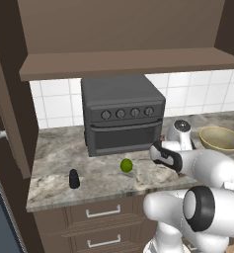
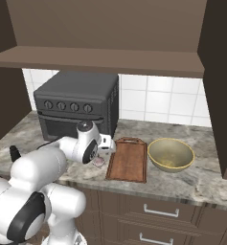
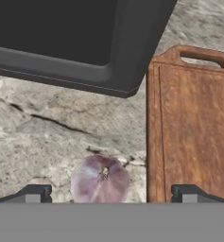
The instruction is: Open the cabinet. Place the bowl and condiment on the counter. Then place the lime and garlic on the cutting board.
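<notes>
The cabinet (image 1: 123,29) stands open, its shelf bare. On the counter (image 1: 54,148) sit the bright green lime (image 1: 126,165) and, near the front edge, the dark condiment (image 1: 74,179). Further right rests the olive-beige bowl (image 2: 171,154), beside the reddish-brown cutting board (image 2: 128,159). The pale pinkish garlic (image 3: 100,179) lies on the stone just left of the board (image 3: 193,127). My gripper (image 3: 111,194) hangs open right above the garlic, one fingertip on each side and not touching it. The garlic (image 2: 100,162) peeks out under my hand in the right base view.
A dark grey toaster oven (image 1: 122,114) stands at the back of the counter, close behind the garlic. The open cabinet doors (image 2: 220,86) hang at both sides. Drawers with short silver handles (image 1: 102,213) run below the counter edge.
</notes>
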